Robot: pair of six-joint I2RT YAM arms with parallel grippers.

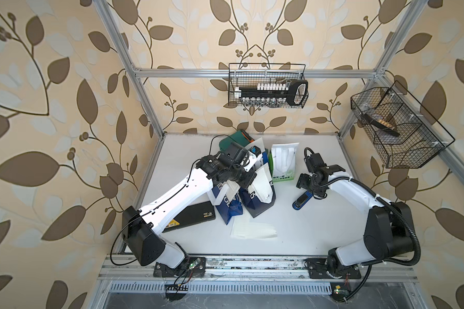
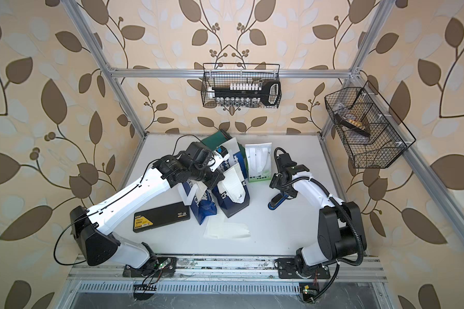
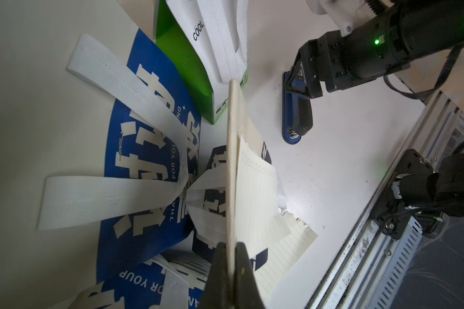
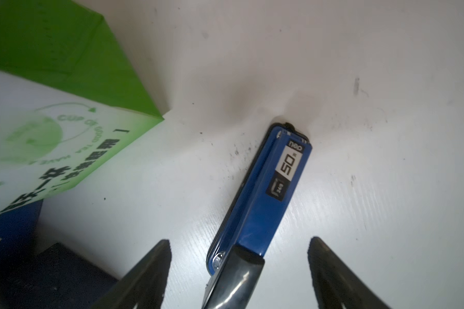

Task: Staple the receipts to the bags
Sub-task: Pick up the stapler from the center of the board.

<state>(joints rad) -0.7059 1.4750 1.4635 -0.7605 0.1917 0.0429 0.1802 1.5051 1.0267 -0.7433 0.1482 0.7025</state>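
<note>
The left gripper [image 3: 231, 250] is pressed together on a receipt [image 3: 231, 160]. It pinches the slip at one end together with the top edge of a navy bag, so the paper hangs against the bag's front [image 1: 257, 199]. I judge it is held this way against the top edge of the bag so that one staple can pass through both papers. The navy bags stand upright side by side in the middle of the worktop [image 1: 319, 235], with their handles spread out. The green bag [image 1: 284, 163] stands just behind them. More receipts [image 1: 252, 230] lie loose in front of the bags, within reach of either arm.

The right gripper [image 4: 240, 239] is spread, with one finger on each side of the stapler [image 4: 268, 187], and as far as the wrist view shows it does not touch it. The stapler lies flat on the worktop, to the right of the bags and apart from them. This position seems chosen so the right arm can work the tool while the left arm brings the paper. The thin slip may bend, so bag and receipt should be aligned before pressing.
</note>
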